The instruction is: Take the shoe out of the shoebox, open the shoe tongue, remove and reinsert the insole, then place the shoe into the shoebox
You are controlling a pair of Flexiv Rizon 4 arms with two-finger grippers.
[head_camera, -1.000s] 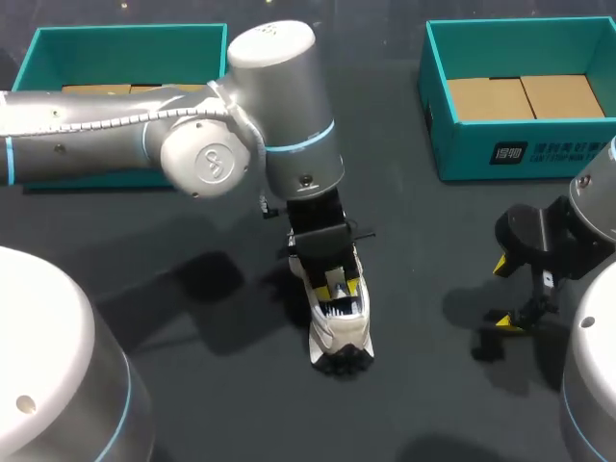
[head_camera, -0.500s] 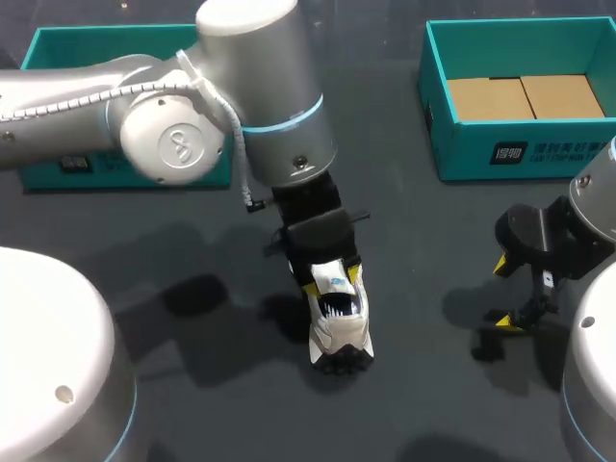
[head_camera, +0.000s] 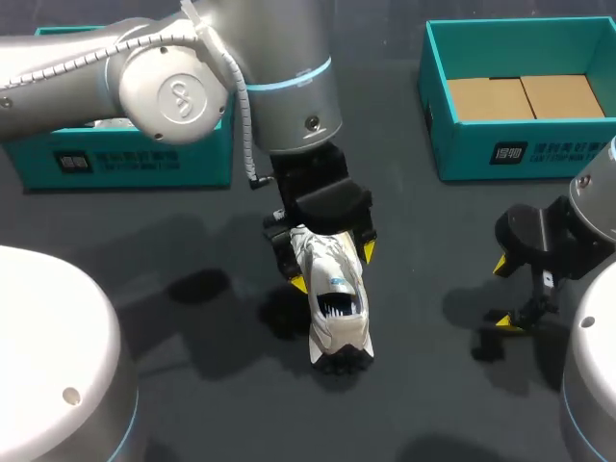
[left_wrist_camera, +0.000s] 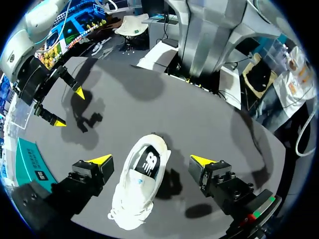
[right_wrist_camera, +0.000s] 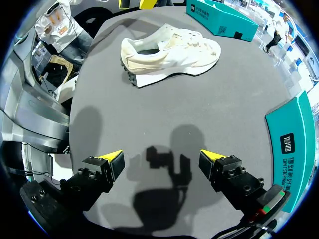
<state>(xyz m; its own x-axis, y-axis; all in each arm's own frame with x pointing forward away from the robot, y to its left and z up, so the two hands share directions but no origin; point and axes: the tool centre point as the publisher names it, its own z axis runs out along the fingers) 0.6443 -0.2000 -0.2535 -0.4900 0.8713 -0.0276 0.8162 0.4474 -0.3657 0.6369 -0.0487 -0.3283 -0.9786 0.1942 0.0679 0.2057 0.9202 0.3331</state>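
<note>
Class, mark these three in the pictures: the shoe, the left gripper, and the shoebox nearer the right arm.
shoe [head_camera: 332, 289], head view, on its white upper near the laces.
left gripper [left_wrist_camera: 150, 160], left wrist view, midway between its open yellow tips.
shoebox [head_camera: 462, 149], head view, on its teal front wall.

The dark grey table has a plain matte top, with soft shadows lying across it.

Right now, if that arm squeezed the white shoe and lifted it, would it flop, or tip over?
The shoe stands on a broad, thick sole, so a push would probably slide it rather than tip it. Its upper looks soft around the wide opening, so it may give a little between the fingers of the left gripper, now open on either side of it.
</note>
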